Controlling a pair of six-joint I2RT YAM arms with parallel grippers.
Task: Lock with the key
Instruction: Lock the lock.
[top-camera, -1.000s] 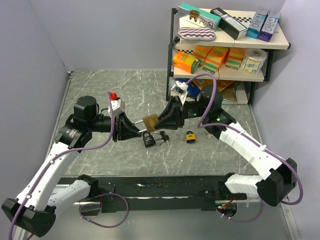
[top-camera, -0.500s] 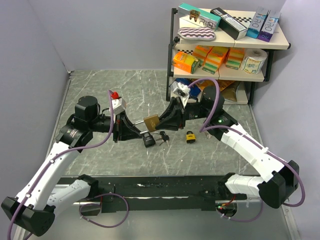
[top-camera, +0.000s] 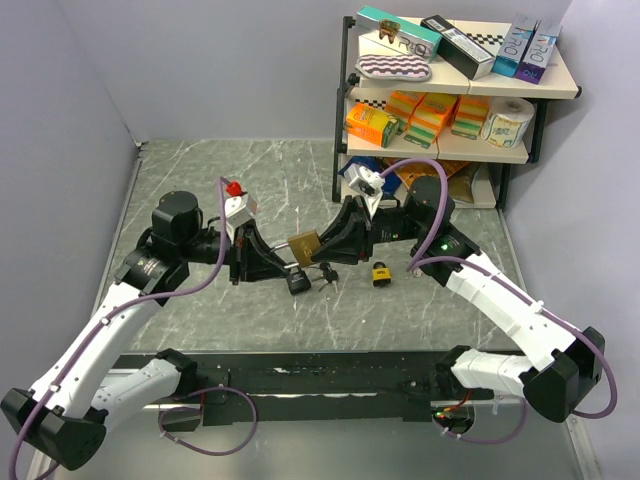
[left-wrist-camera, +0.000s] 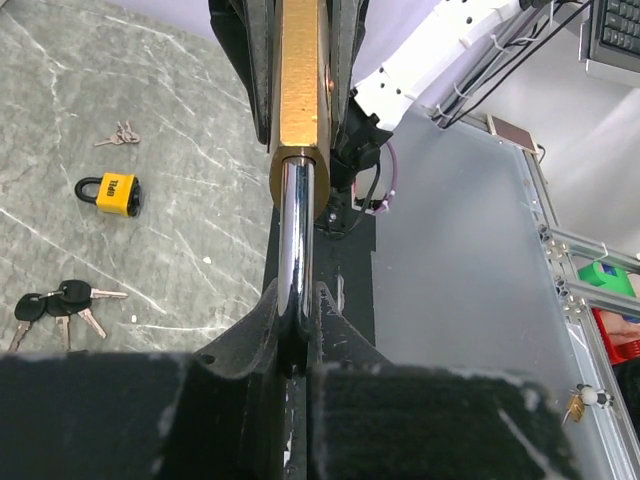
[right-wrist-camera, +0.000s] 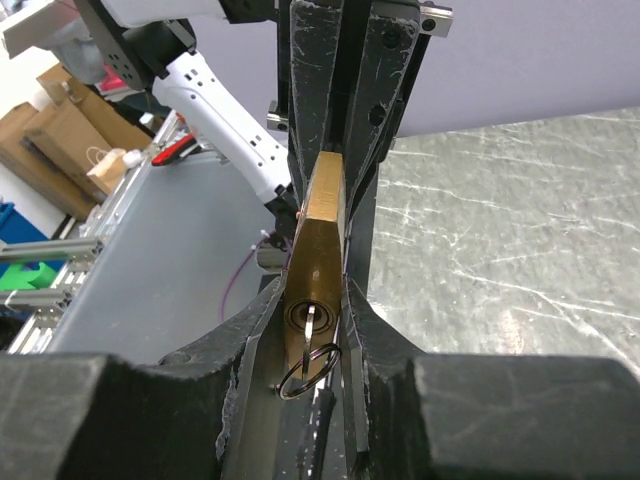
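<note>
Brass padlock (top-camera: 303, 243): left gripper (top-camera: 280, 262) is pinching its shackle (left-wrist-camera: 295, 230); right gripper (top-camera: 326, 240) is clamping its body (right-wrist-camera: 322, 210). Risk: pushing off-axis, the shackle could be slipping or jamming unlatched.

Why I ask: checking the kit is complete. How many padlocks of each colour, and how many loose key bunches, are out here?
Brass padlock: 1
Black padlock: 1
Yellow padlock: 1
Black-headed key bunch: 1
Small silver key bunch: 1
Total: 5
</note>
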